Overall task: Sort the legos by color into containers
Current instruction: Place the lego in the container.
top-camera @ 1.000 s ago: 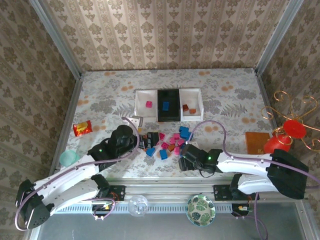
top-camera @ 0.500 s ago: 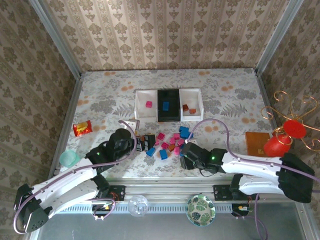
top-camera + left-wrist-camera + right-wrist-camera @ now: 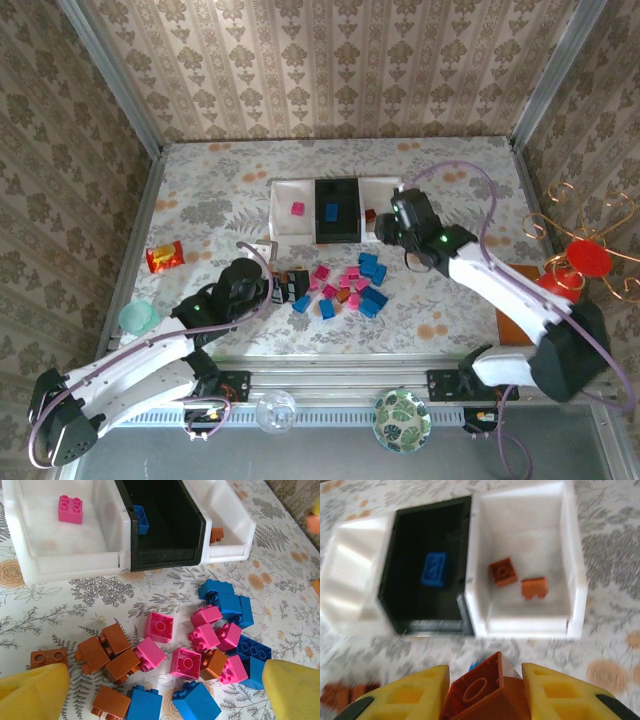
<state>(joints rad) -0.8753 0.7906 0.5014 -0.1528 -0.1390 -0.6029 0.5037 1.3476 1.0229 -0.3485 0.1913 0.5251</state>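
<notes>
Orange-brown brick (image 3: 477,692) sits clamped between the fingers of your right gripper (image 3: 484,672), just by the near edge of the right white tray (image 3: 572,580), where two more orange-brown bricks (image 3: 502,572) lie. Your left gripper (image 3: 160,692) is spread wide over the loose pile of legos (image 3: 200,640) on the table (image 3: 200,190), grasping nothing. One blue brick (image 3: 435,570) lies in the black tray (image 3: 410,530), and one pink brick (image 3: 70,508) in the left white tray (image 3: 30,540).

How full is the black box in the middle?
Almost empty. The black tray has just one blue brick lying on its floor, and the rest of the floor is bare.
</notes>
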